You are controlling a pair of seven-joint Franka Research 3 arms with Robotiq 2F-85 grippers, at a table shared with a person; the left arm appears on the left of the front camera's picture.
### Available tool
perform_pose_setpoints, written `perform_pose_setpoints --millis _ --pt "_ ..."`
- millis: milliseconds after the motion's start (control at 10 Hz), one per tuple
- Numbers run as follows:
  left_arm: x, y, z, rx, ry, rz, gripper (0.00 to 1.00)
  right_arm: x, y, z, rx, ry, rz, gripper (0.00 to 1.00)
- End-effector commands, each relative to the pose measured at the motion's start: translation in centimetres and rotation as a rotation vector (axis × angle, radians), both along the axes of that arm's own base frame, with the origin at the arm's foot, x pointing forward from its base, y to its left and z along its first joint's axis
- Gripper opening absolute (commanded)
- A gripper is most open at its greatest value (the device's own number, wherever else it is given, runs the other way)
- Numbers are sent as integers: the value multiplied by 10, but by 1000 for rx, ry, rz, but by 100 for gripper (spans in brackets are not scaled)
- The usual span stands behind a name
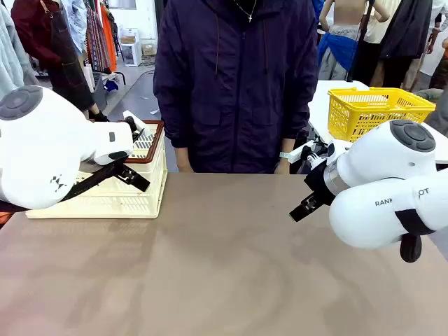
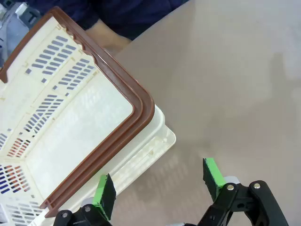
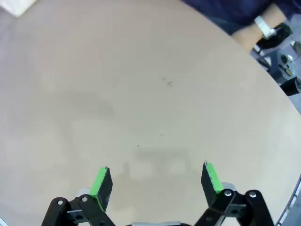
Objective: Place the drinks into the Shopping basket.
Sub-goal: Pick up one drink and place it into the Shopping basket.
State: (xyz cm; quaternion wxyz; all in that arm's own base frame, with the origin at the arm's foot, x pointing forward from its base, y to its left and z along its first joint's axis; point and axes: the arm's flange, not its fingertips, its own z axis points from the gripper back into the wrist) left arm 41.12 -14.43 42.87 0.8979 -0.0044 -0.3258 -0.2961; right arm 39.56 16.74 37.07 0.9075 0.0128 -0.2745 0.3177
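Note:
The Shopping basket (image 1: 105,192), a cream slotted crate with a dark brown rim (image 2: 120,82), stands at the table's far left. In the left wrist view its inside shows just slotted walls and floor. My left gripper (image 2: 160,183) hovers open over the basket's near corner, holding nothing. One of its fingers (image 1: 133,177) shows black against the crate's side. Over bare tabletop on the right, my right gripper (image 3: 157,181) is open with nothing between its green pads. One of its fingers (image 1: 306,206) points toward the table's middle. The drinks are out of view.
A person (image 1: 234,84) in a dark jacket stands at the far edge, hands down behind the table; a wrist with a band (image 3: 261,26) shows. A yellow mesh basket (image 1: 378,108) sits on a white table at the back right. The brown tabletop (image 1: 224,266) spreads between the arms.

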Motion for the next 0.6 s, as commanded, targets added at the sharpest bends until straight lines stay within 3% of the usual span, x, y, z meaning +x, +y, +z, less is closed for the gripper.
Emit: perform_pose_setpoints --millis 0,500 --pt "0 0 0 0 0 0 100 0 0 0 0 0 0 100" --pt "0 0 0 0 0 0 100 0 0 0 0 0 0 100"
